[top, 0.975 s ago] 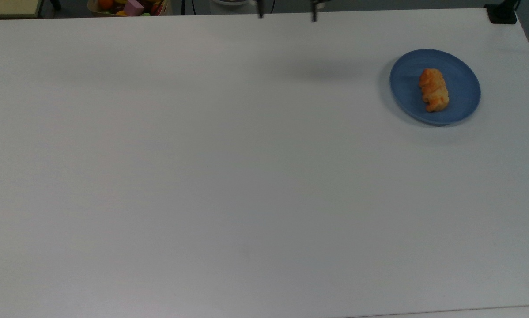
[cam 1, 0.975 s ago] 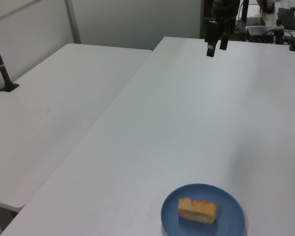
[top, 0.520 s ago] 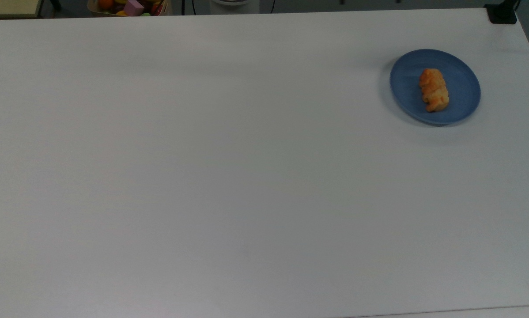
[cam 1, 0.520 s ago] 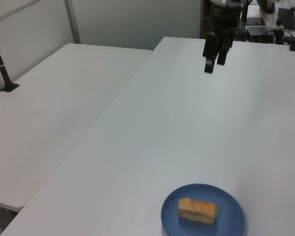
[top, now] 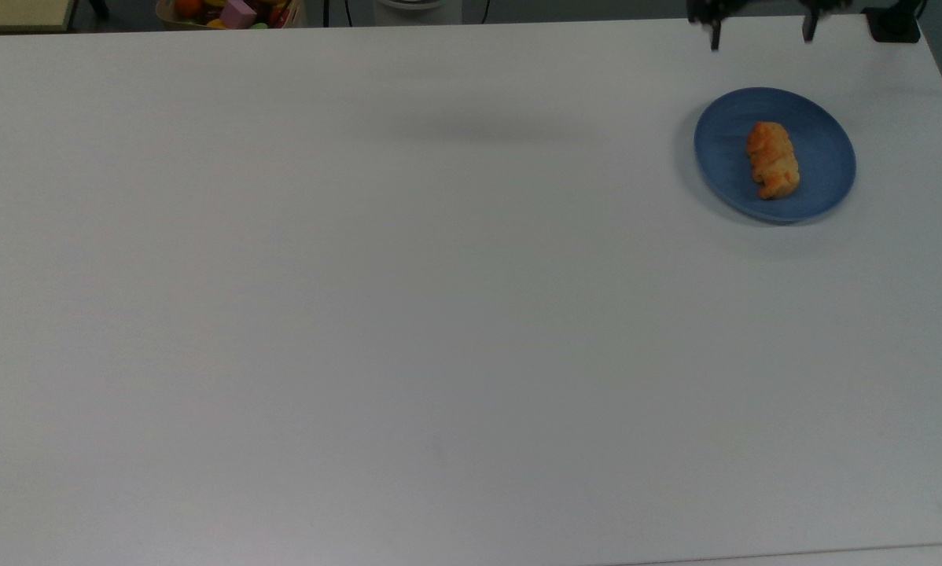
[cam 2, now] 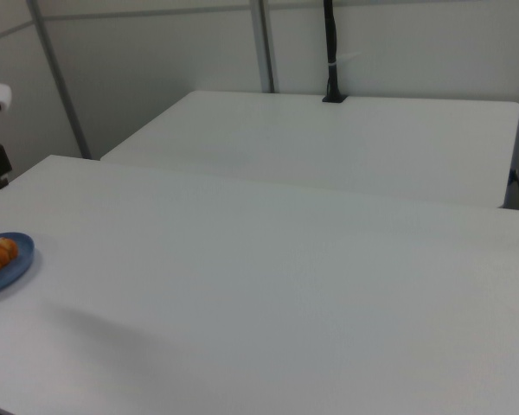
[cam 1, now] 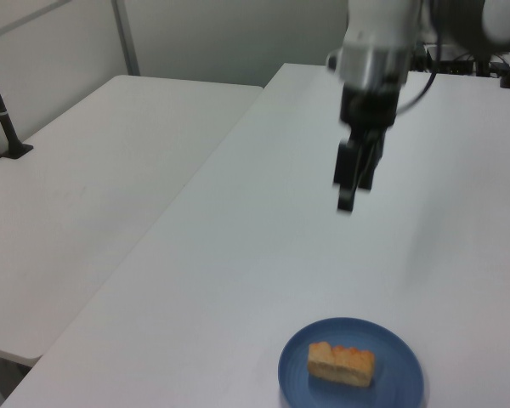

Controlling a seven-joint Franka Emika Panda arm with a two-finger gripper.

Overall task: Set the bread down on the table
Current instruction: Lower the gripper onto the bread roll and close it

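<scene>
My gripper (top: 759, 31) hangs empty with its fingers (cam 1: 346, 183) spread wide, above the table (top: 408, 314) and short of the blue plate (top: 723, 157); the bread (top: 773, 160) lies across the middle of that plate, below the fingertips and toward the top view's bottom edge from them. My worry is the descent: if one finger lands on the plate's rim instead of either side of the roll, I could tip or drag the plate, or crush the flaky crust. The plate holds nothing but the bread.
</scene>
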